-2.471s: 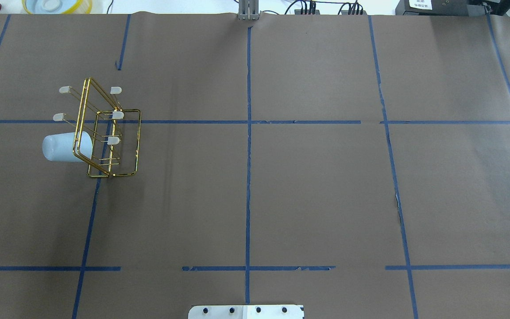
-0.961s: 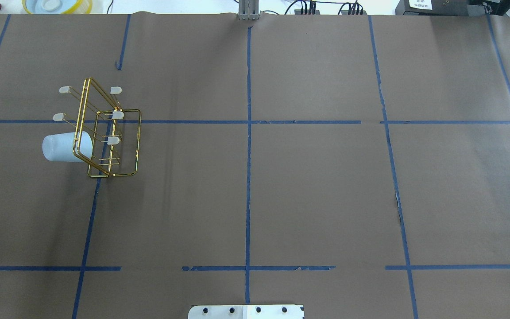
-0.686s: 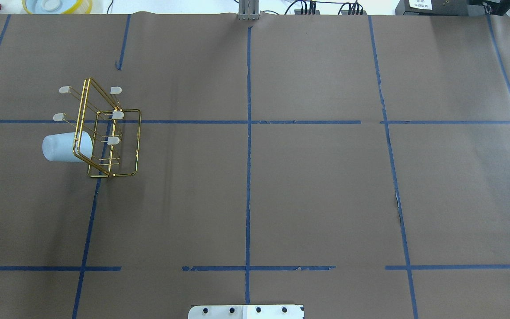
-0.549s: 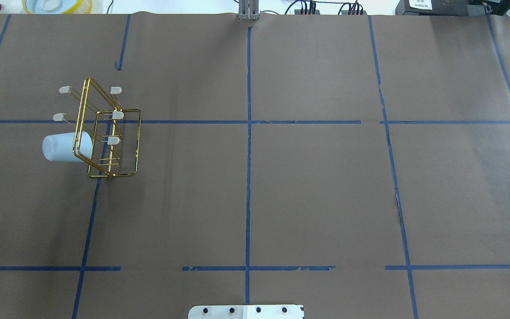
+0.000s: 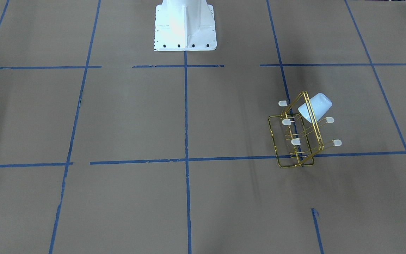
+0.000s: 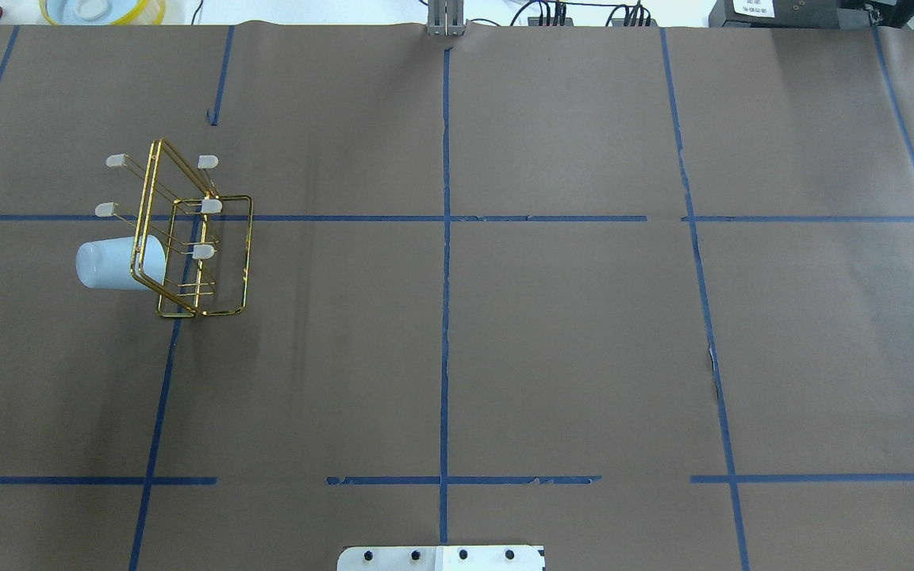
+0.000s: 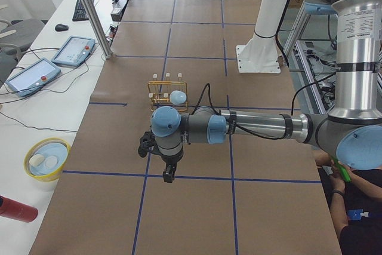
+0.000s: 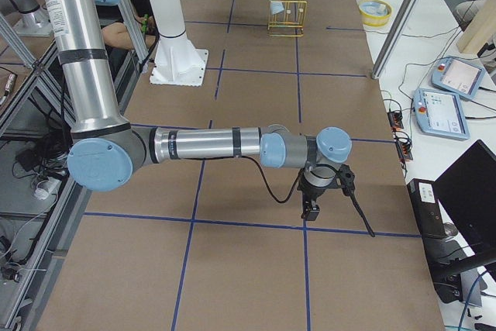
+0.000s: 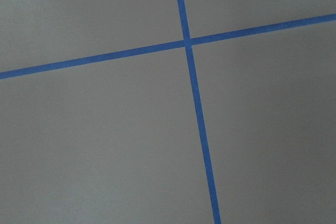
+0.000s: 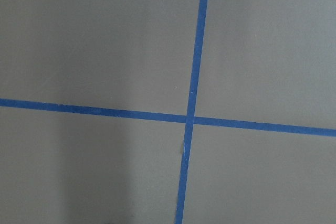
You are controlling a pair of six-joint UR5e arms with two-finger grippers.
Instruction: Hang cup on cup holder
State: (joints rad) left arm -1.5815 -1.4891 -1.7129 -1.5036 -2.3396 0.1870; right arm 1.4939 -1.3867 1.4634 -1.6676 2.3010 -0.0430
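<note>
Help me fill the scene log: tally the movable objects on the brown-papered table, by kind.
cup: 1
cup holder: 1
Total: 2

Looked like a robotics lab | noted table papered brown and gridded with blue tape | on table: white arm pedestal | beside table: teach pendants, aluminium post, keyboard

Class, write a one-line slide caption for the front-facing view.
Pale blue cup hanging tilted on the gold wire cup holder, grid-taped brown table.
</note>
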